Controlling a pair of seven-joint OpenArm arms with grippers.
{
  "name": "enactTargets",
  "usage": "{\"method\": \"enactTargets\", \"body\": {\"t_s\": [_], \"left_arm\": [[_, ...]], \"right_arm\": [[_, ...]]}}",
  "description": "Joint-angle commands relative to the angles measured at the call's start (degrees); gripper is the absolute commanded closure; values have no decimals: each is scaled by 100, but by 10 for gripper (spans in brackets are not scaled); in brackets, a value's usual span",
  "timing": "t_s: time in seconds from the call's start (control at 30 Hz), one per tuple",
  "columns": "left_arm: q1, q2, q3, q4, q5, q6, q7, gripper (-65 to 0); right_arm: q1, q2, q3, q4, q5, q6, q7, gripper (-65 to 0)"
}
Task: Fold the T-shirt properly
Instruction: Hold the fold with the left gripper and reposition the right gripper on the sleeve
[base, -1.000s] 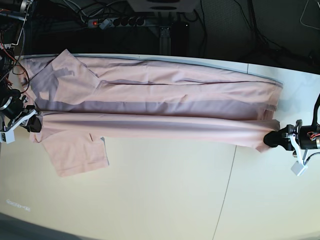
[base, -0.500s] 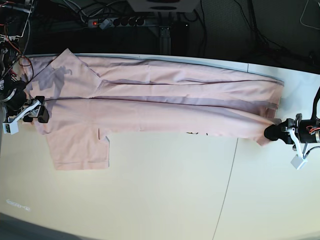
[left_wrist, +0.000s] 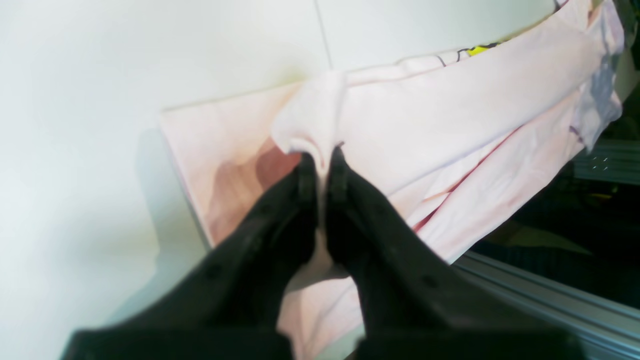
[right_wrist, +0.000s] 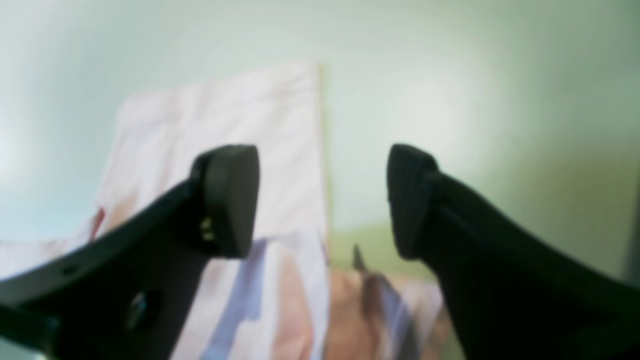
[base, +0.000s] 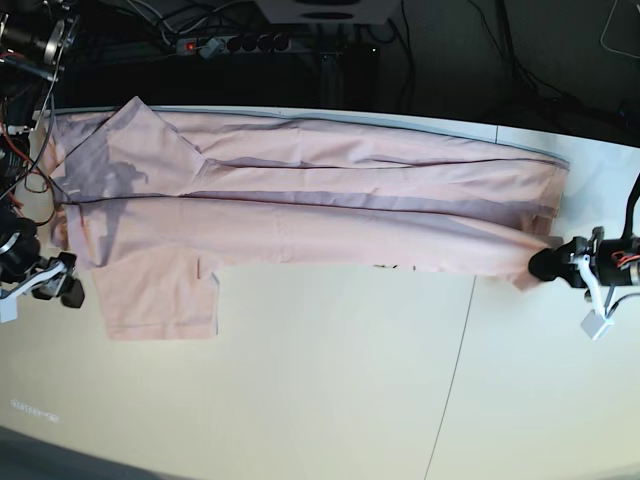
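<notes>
At sleeve end, right gripper (base: 62, 282) released T-shirt (base: 300, 215), backed off.

1. A robotics lab bench is being shown; a pale table (base: 330, 400) is being flanked by two arm-mounted grippers.
2. Behind the table, a power strip (base: 235, 44) with a red switch and loose cables (base: 150, 20) are being seen against a dark backdrop; a metal frame rail (left_wrist: 550, 295) is edging the table.
</notes>
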Motion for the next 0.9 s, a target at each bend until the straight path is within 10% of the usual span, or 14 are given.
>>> {"method": "enactTargets", "body": {"t_s": [0.0,0.27,0.87], "left_arm": [[-140,-155,-63,59,-87,-135,-83,0],[-140,-155,-63,59,-92,-135,-83,0],[-140,-155,-63,61,-90,-135,-103,0]], "right_arm": [[343,116,39,-254,55,122,83,-402],[1451,35,35,-2409,52,142,-24,-402],[1482,-756,-1137,-2511,-400,181,-190,-371]]}}
